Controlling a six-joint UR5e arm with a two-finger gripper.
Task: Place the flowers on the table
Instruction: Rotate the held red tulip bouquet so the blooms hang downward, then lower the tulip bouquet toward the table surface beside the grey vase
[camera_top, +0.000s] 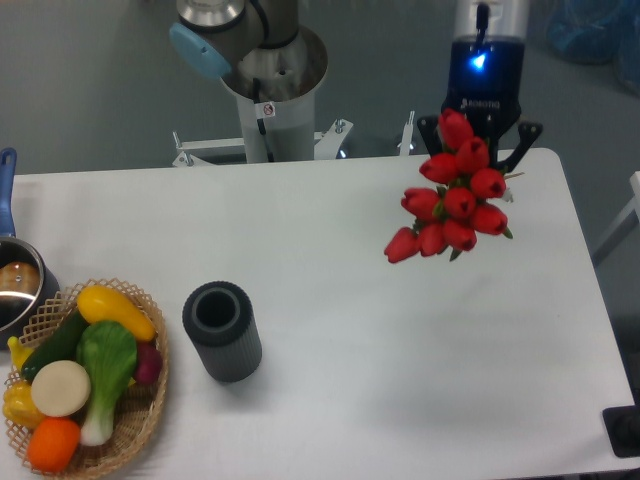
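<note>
The flowers (455, 200), a bunch of red tulips, hang above the back right part of the white table (380, 360). Their blooms face the camera and hide the stems. My gripper (472, 138) sits right behind the bunch at the table's far edge, under a wrist with a blue light, and is shut on the flowers. Its dark finger links stick out on both sides of the blooms. The bunch hangs clear of the tabletop.
A dark grey ribbed cylinder vase (222, 330) stands left of centre. A wicker basket (145, 420) with vegetables sits at the front left, with a pot (15, 285) behind it. The arm's base (270, 85) rises behind the table.
</note>
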